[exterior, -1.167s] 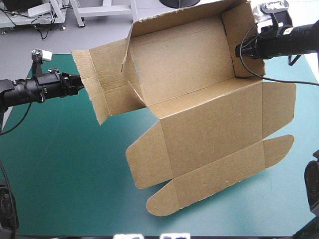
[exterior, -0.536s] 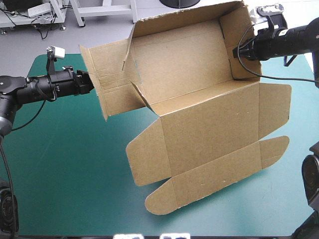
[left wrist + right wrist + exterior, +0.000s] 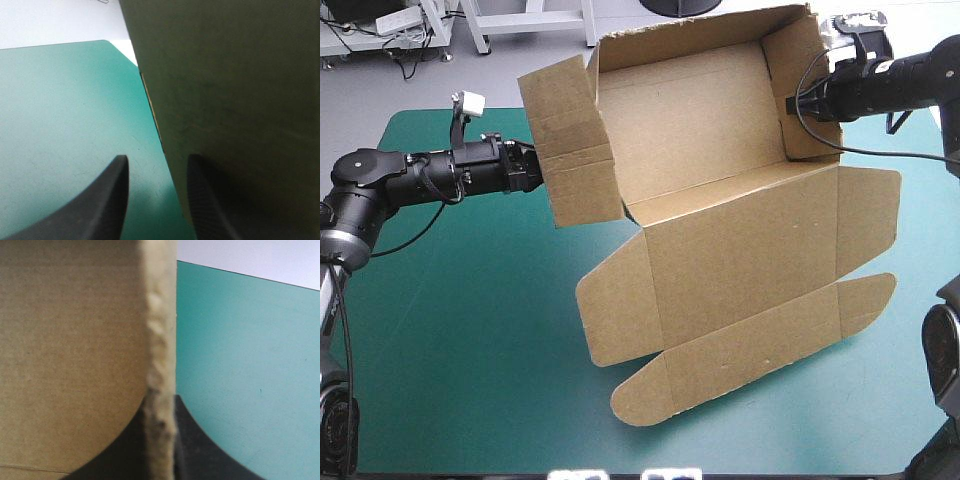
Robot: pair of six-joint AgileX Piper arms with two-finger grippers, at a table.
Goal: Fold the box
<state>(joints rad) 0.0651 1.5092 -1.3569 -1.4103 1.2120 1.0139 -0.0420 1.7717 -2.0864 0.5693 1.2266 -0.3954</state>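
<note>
While the teal-green worktop (image 3: 470,330) spreads wide under both my arms, the brown box (image 3: 720,260) takes up its middle and right. The tray part is toward the far edge and the lid (image 3: 740,250) lies flat toward the near edge, ending in a rounded tuck flap (image 3: 750,350). The tray's long axis runs from my left arm to my right, a little slanted, so I have one arm at each end.

At the left end the end flap (image 3: 570,140) stands raised, its face turned toward the open tray. My left pincer (image 3: 532,168) is right at the outer side of that flap. In the left wrist view my left pincer (image 3: 157,157) stands open with bare cover in the gap. The board rises just beside one finger, at or against it, and is not clamped.

At the other end my right pincer (image 3: 790,102) sits on the right end wall (image 3: 800,90). In the right wrist view my right pincer (image 3: 160,405) is all but closed, with the wall's raw edge gripped between the two fingers.

I judge the next move is my left arm's, since it is the nearer one. The flap lies straight ahead of it, toward my right arm, so the push goes along the tray's length while the right pincer steadies the far end.
</note>
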